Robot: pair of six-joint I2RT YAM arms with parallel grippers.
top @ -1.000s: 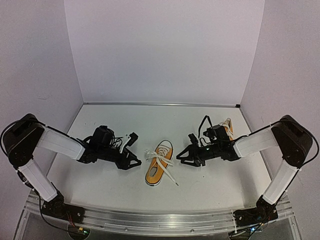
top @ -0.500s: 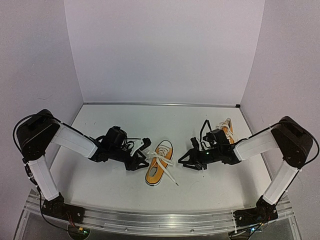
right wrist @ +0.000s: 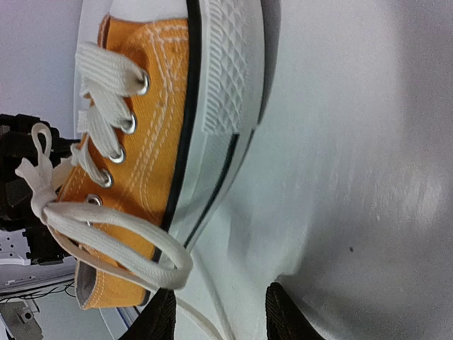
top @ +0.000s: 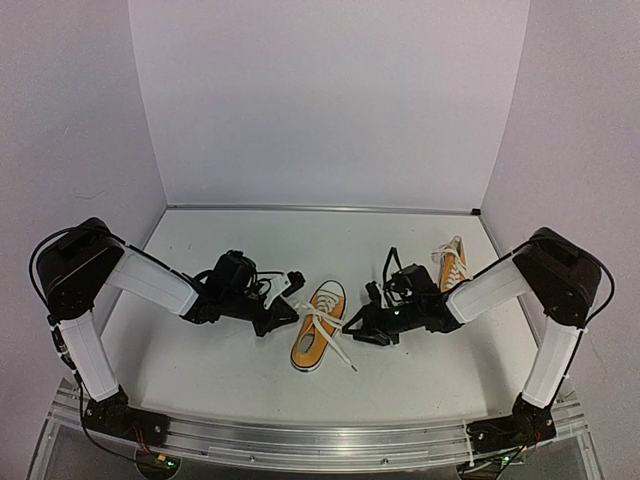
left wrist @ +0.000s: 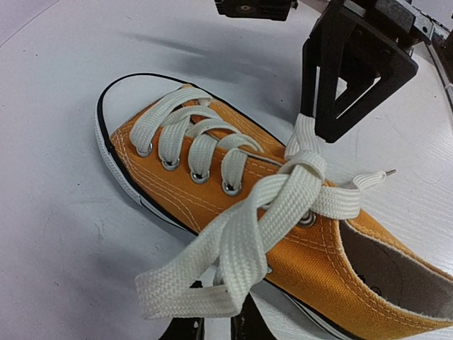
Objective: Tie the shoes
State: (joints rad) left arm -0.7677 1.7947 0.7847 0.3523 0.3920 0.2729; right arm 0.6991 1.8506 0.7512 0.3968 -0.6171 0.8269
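Orange-yellow canvas sneaker (top: 318, 338) lies centre, its twin (top: 453, 263) far right | left gripper (left wrist: 218, 329) narrowly parted beside loose loop, right gripper (right wrist: 219, 317) wide apart at sole, both empty | flat white laces (left wrist: 241, 234) look soft, floppy, light: pinch a loop mid-length.

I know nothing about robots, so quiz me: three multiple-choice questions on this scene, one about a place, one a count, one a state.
1. Where is the middle shoe? A. between the left gripper and right gripper; B. against the back wall; C. on an arm's base.
2. How many shoes are there? A. one; B. two; C. three.
3. How does the middle shoe sit? A. upside down; B. upright on its sole; C. stacked on another shoe.
Answers: 1 A, a gripper flanks each side; 2 B, the other shoe lies far right; 3 B, its laces face up.
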